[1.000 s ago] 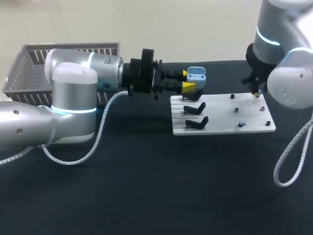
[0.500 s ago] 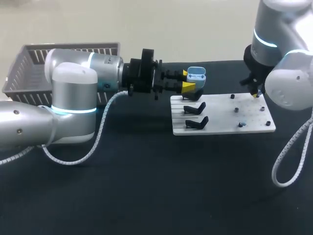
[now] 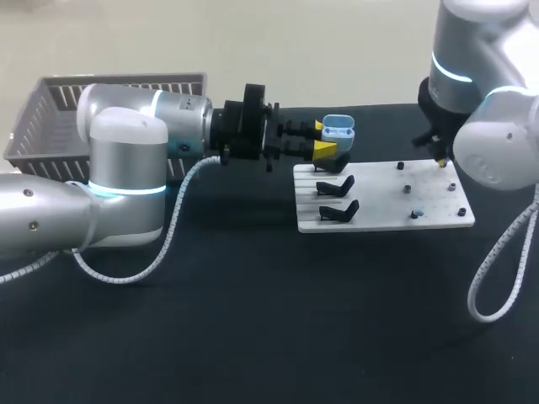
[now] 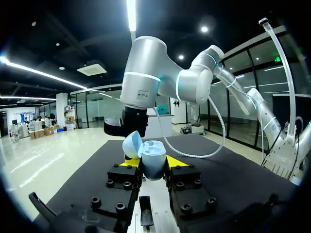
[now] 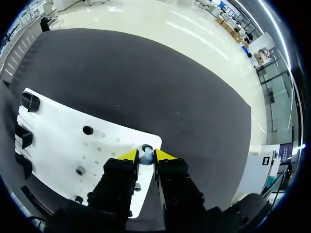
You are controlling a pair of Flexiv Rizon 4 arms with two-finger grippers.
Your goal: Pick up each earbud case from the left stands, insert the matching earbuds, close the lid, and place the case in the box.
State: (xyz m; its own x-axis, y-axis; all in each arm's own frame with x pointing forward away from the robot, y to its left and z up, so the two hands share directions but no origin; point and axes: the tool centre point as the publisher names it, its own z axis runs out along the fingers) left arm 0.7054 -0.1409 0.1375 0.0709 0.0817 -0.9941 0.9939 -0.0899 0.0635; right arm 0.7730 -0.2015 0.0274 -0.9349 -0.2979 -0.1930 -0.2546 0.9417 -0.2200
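Observation:
My left gripper [image 3: 324,140] is shut on a light blue earbud case [image 3: 338,128] whose lid stands open. It holds the case in the air over the back left corner of the white plate [image 3: 379,215]. In the left wrist view the case [image 4: 154,165] sits clamped between the yellow tips of that gripper [image 4: 151,162]. My right gripper [image 3: 440,161] points down at the plate's back right corner. There its fingers [image 5: 146,156] press on both sides of a small pale earbud [image 5: 146,153] seated in the plate [image 5: 58,145].
Three empty black stands [image 3: 335,185] [image 3: 338,210] sit on the plate's left part, with small earbuds and pegs [image 3: 414,214] on its right part. A grey mesh basket [image 3: 46,109] stands at the back left, behind my left arm.
The right gripper's fingers have drawn together onto the earbud, and the right arm has shifted slightly left. The left arm and the case have not moved.

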